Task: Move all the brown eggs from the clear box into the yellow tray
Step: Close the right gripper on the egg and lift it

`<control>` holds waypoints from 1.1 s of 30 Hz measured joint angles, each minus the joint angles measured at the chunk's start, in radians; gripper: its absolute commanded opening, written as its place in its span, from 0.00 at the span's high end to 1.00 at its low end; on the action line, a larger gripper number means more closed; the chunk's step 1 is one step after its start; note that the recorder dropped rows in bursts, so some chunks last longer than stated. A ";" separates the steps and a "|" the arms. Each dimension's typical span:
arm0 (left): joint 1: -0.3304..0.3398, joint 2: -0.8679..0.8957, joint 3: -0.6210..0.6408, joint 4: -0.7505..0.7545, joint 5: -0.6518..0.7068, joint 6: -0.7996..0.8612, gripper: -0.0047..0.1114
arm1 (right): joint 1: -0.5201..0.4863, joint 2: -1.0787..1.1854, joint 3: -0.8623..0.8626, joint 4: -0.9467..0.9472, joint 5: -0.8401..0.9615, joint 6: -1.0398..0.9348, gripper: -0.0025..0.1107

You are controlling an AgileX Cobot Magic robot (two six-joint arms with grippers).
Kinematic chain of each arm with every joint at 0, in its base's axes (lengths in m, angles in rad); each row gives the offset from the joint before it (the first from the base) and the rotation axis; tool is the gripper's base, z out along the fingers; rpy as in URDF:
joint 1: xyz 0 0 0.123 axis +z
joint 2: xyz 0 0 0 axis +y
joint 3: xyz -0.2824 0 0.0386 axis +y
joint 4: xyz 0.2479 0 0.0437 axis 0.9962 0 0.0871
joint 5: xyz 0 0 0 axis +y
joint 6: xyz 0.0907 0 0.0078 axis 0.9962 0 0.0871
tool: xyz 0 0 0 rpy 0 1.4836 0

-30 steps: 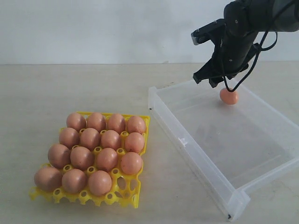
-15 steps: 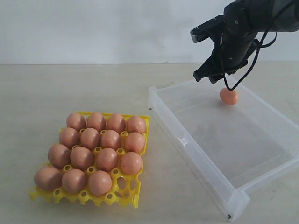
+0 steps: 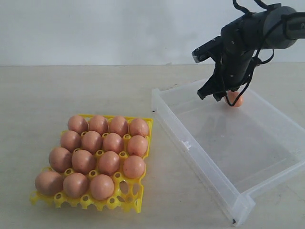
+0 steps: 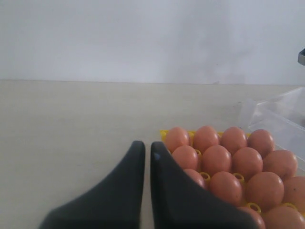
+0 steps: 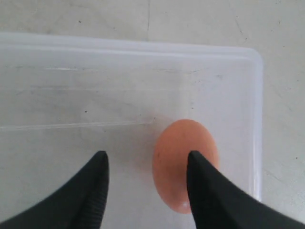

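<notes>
- Left gripper [image 4: 147, 145], one: two dark fingers pressed almost together with only a thin slit between them, nothing in their grasp; it points forward above the table [image 3: 71, 90], with the tray ahead and to its right.
- Yellow tray [image 3: 85, 202], one: a four-by-four lattice of cups, standing on the left part of the table.
- Brown eggs [image 3: 109, 162] in the tray, fifteen: four in each of the three rear rows, three in the front row.
- Empty cup [image 3: 128, 194], one: the front right corner of the tray.
- Clear box [image 3: 200, 167], one: set at a slant to the right of the tray and apart from it; a small mark on its near left wall is too small to read.
- Right gripper [image 3: 212, 94], one: jaws part open, gripping nothing, lowered into the far part of the box.
- Loose egg [image 5: 183, 162], one: lying on the box floor close to a far corner, partly behind one finger [image 5: 205, 191] and partly between the two.
</notes>
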 measured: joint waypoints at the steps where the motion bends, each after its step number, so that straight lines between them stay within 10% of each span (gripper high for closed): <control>1: 0.000 0.000 0.000 0.000 0.000 0.000 0.92 | 0.000 0.002 0.000 -0.011 0.000 0.000 0.59; 29: 0.000 0.000 0.000 0.000 0.000 0.000 0.92 | 0.000 0.081 -0.007 -0.211 -0.016 0.119 0.59; 33: 0.000 0.000 0.000 0.000 0.000 0.000 0.92 | 0.000 0.086 -0.007 -0.215 -0.030 0.135 0.74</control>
